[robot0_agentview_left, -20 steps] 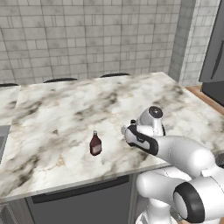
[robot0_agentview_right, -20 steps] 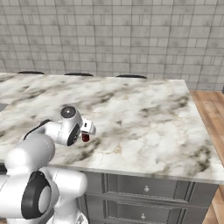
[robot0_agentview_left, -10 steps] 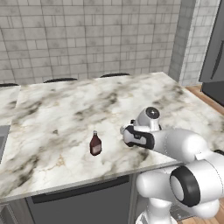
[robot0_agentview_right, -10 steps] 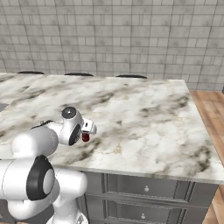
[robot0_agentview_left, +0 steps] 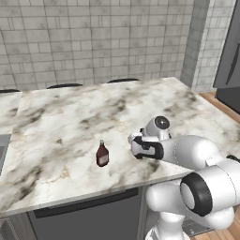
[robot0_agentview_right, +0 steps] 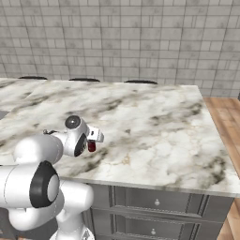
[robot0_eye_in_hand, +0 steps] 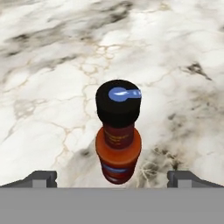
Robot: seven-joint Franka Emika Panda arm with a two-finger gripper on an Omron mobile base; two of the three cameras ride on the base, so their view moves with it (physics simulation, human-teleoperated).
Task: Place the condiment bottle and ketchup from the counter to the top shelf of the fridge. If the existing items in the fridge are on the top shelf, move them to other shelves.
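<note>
The gripper stands fully spread and empty, one finger tip on either side of the ketchup bottle. The bottle stands upright on the counter, just ahead of the tips, cap towards the camera. Beyond the bottle, bare marble runs to the counter's far edge.
</note>
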